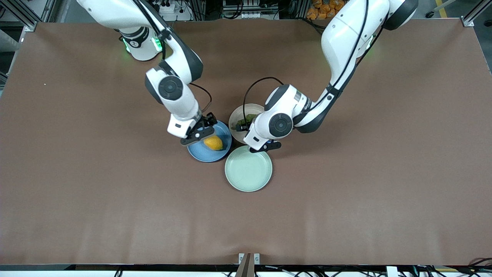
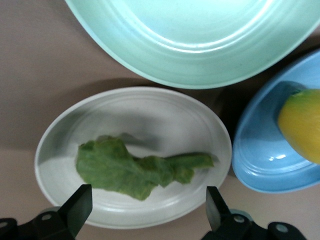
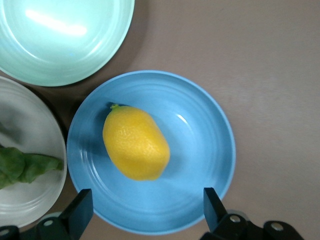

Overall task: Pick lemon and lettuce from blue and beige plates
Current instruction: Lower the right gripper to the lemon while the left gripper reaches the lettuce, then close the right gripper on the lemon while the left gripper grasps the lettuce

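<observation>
evenly lit from overhead, bright but soft across the brown table [image 1: 77, 173]. faint diffuse shadows under both arms, a darker one on the beige plate [image 2: 60, 145] beside the lettuce [image 2: 130, 170]. broad white glare streaks on the mint-green plate [image 3: 55, 25], a small glint on the blue plate [image 3: 182, 119]. green indicator glow at the arm bases. front view sharp, slightly curved along the table's near edge. wrist views softer: plate rims blurred toward the frame corners, lemon [image 3: 136, 143] in fair focus with rind texture readable, dark fingertips [image 2: 77, 207] at the frame edge out of focus.
</observation>
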Tool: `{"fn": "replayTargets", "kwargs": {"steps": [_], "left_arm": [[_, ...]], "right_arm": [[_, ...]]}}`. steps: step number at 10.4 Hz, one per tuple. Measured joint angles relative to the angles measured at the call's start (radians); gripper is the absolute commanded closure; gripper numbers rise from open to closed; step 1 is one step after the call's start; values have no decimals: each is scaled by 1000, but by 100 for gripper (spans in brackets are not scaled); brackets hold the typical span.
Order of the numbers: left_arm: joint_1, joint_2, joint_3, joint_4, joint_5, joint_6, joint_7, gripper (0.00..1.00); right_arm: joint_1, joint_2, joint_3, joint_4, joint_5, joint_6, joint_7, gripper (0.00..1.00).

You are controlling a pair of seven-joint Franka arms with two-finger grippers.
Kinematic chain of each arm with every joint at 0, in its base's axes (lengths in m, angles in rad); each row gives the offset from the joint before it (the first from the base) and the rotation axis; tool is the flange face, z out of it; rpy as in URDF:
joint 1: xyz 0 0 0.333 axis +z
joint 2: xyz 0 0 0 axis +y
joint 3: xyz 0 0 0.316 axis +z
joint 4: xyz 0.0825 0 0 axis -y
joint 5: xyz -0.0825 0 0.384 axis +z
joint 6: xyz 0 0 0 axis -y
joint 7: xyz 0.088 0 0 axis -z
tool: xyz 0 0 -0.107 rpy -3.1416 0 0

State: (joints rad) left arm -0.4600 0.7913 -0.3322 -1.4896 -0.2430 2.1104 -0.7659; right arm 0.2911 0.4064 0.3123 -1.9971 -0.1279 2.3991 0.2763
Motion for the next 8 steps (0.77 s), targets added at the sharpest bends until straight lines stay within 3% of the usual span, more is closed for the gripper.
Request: {"fn": "replayTargets", "kwargs": {"steps": [3,6,7,8], "left_arm": [[-22,41,16,-1,0,38,-5,0],[-26,64,22,-2,0,49,-23,0],[-26,67,23,-2,0,52,-24,11],[-26,68,23,-1,0,54,-25,30]], "right_arm": [[6,68,0,0,-102,65,88,6],[11,105,0,0,-114,105,122,9],[15,112,0,0,-114,115,131,13],[20,117,0,2,-114,121,142,16]]}}
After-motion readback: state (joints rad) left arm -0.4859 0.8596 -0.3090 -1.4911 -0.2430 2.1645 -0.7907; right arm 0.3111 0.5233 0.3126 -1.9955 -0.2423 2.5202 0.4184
